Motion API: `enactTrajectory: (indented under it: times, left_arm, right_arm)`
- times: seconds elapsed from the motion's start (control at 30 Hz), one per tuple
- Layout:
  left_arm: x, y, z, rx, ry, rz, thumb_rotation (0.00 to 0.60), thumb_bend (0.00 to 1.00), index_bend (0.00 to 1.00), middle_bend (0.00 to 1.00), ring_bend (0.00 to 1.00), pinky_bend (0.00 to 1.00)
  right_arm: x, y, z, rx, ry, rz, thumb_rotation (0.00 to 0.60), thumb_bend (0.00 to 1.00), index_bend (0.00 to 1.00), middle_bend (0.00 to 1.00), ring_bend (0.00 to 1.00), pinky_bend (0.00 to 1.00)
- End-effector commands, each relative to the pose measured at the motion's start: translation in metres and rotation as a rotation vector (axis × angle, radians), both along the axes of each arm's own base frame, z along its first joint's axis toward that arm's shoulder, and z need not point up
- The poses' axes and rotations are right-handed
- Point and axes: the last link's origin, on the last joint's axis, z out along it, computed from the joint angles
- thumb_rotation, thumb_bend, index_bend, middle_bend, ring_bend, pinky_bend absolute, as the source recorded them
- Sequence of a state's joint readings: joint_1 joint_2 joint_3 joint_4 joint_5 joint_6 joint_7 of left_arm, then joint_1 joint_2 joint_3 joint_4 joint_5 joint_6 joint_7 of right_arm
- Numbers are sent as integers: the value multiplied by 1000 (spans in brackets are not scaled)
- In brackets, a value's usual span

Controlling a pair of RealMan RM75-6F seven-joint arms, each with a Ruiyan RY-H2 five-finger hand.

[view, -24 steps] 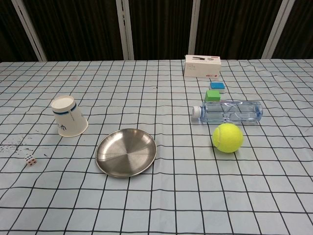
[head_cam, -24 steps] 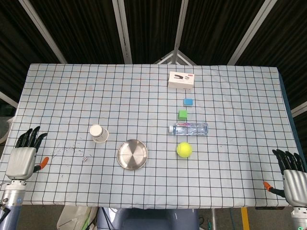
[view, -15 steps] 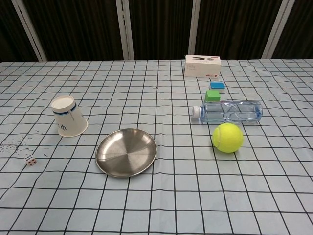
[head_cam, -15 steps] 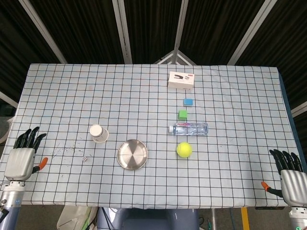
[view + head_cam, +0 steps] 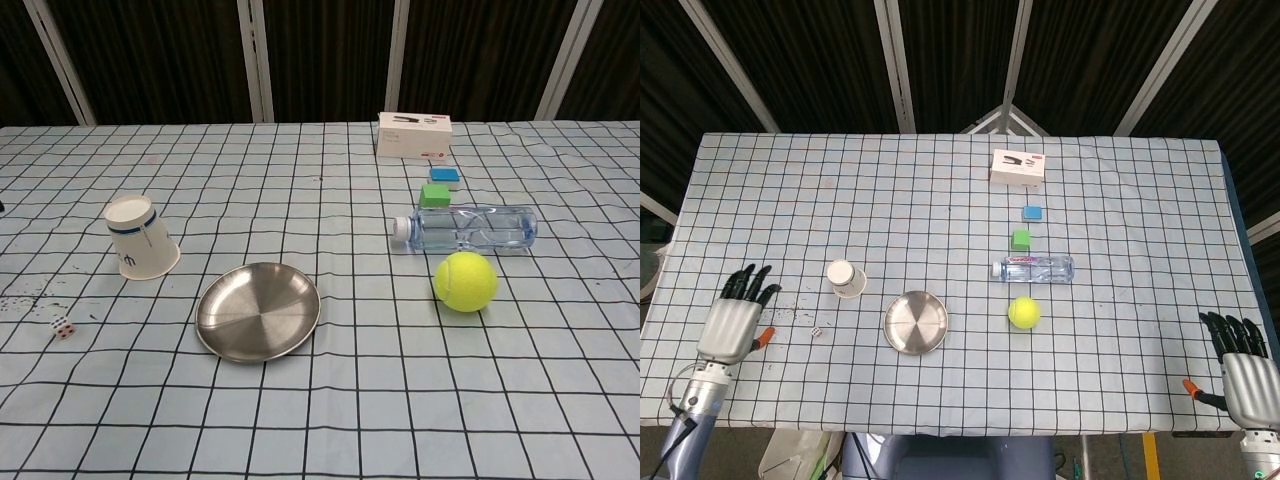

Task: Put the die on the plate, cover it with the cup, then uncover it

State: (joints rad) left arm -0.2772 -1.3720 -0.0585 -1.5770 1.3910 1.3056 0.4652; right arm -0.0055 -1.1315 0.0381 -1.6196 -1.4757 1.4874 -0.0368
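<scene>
Lying on the checked cloth of the counter (image 5: 940,200), the small white die (image 5: 816,331) sits between the round steel plate (image 5: 916,322) and the empty, finger-spread left hand (image 5: 732,322); the paper cup (image 5: 844,277) stands inverted nearby, and the right hand (image 5: 1242,365) is likewise spread.

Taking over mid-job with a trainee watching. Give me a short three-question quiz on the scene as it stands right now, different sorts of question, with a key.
1. True or false: the die already lies on the plate.
2. Multiple choice: how does the cup stand? A) mouth down on the cloth, base up B) lying on its side C) inside the plate
3. Fill in: the hand nearer the die is the ___ hand.

Key:
1. False. The die lies on the cloth, left of the plate, which holds nothing.
2. A. It stands mouth down, apart from the plate.
3. Left. The left hand is over the cloth near the die, holding nothing; the right hand is at the table's far right edge, also holding nothing.
</scene>
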Motion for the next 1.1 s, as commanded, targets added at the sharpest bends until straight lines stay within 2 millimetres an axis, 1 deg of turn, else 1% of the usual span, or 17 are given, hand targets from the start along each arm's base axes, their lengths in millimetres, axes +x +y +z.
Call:
enactTrajectory:
  times: [0.03, 0.13, 0.27, 0.5, 0.67, 0.83, 1.1]
  left_arm:
    - [18, 14, -25, -79, -2, 2, 600, 342, 312, 93, 0, 102]
    - [23, 19, -37, -108, 26, 11, 600, 344, 325, 95, 0, 102]
    - [23, 21, -52, -140, 55, 38, 600, 343, 327, 93, 0, 102]
    - [22, 22, -65, -171, 68, 50, 600, 349, 329, 94, 0, 101]
    - [20, 21, -68, -179, 76, 49, 600, 357, 342, 93, 0, 101]
    - [19, 20, -70, -183, 85, 47, 600, 361, 382, 94, 0, 101]
    - [17, 17, -70, -184, 89, 42, 600, 361, 389, 96, 0, 101]
  right_arm:
    - [-1, 0, 2, -7, -1, -1, 600, 132, 120, 137, 95, 30]
    - [-2, 0, 4, -15, -3, -7, 600, 132, 120, 137, 95, 31]
    - [-4, 0, 5, -12, -6, -9, 600, 131, 120, 137, 95, 30]
    - [-5, 0, 4, -10, -7, -11, 600, 131, 120, 137, 95, 29]
    - [-5, 0, 4, -9, -5, -13, 600, 132, 120, 137, 95, 31]
    - [-5, 0, 3, -8, -4, -16, 600, 132, 120, 137, 96, 29]
    - [-5, 0, 3, -9, -4, -14, 600, 131, 120, 137, 96, 30]
